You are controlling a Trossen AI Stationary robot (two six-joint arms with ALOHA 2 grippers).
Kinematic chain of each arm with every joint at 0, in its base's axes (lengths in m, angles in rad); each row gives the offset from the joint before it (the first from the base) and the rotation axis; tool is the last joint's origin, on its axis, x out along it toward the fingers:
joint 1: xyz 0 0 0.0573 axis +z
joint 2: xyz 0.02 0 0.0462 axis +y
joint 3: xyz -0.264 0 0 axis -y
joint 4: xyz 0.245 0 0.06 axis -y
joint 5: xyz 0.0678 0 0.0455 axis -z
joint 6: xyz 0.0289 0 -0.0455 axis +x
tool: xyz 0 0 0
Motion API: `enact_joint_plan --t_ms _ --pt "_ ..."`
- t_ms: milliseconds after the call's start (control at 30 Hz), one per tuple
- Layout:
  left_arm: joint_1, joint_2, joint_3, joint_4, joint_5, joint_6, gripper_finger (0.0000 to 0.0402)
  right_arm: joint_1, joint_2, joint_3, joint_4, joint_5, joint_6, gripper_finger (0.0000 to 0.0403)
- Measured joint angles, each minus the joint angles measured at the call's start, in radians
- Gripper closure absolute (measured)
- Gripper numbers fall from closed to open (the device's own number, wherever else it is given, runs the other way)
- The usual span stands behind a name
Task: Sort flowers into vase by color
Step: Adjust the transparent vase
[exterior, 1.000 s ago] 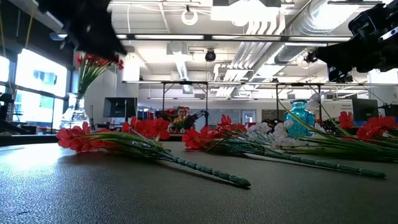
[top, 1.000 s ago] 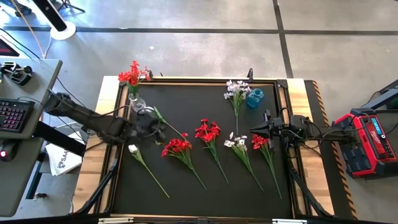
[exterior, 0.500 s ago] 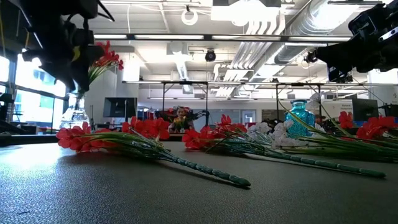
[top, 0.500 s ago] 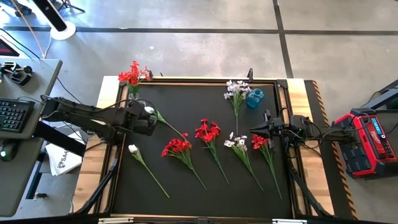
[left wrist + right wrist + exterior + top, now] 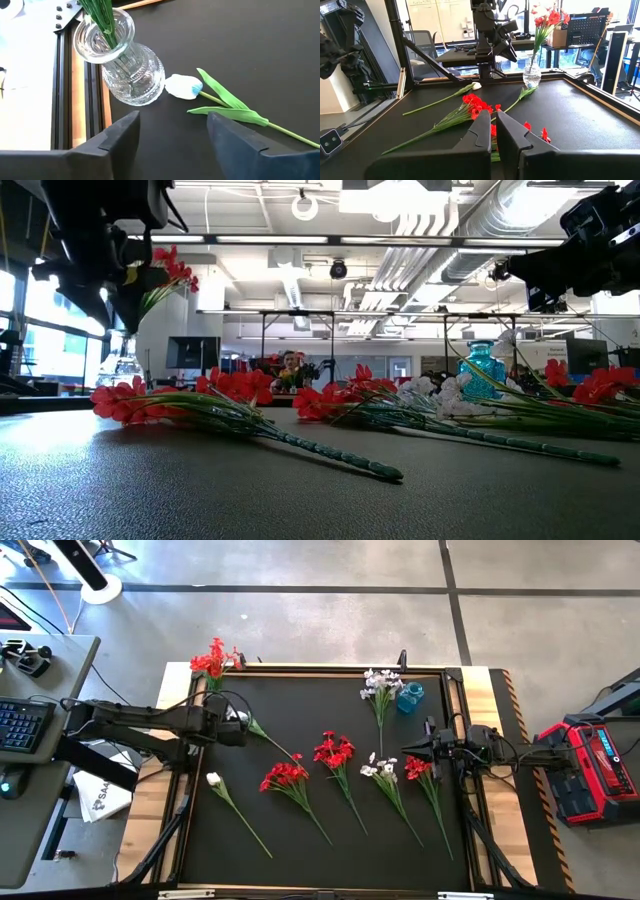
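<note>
Lying just ahead of the left gripper's (image 5: pixel 172 135) open, empty fingers, the white tulip (image 5: pixel 183 86) touched the clear vase (image 5: pixel 125 62), stem running away; right fingers (image 5: pixel 494 131) closed.

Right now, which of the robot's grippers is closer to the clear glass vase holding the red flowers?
The left. The left gripper hovers right beside the clear glass vase, jaws open and empty. The right gripper waits across the table, shut, over a red flower.

Legible text: "SAA", partial, on a white sheet (image 5: pixel 98 802) beside the table's left edge. Lettering on the red case (image 5: pixel 594 772): unreadable.
</note>
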Motion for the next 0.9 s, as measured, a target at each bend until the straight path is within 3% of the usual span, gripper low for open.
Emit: enact_joint_plan --t_ms 200,500,900 --pt "0.0 0.0 -0.001 -0.094 -0.033 -0.145 0.0117 0.0 0.0 0.0 0.0 0.0 0.0 0.0402" --pt "0.007 -0.001 -0.103 -0.071 -0.182 -0.304 0.0111 0.0 0.0 0.0 0.0 0.0 0.0 0.0402" --pt "0.092 -0.005 -0.186 0.037 -0.221 -0.255 0.0111 0.0 0.0 0.0 0.0 0.0 0.0 0.0402"
